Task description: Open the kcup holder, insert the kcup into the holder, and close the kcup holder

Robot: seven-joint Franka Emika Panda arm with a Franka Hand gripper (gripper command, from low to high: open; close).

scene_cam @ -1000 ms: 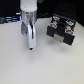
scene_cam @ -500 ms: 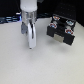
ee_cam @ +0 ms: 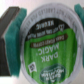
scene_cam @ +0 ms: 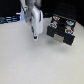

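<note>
The kcup [ee_cam: 50,47] is seen clamped between the gripper's [scene_cam: 35,36] teal-padded jaws, green lid filling the wrist view. The kcup holder [scene_cam: 62,30] sits beyond, at about 2 o'clock from the gripper, drawer pulled open, with kcups showing in it. The pod itself can't be made out in the blurry exterior view.

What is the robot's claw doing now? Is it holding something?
Gripper: closed on the small round kcup with the green foil lid.
</note>
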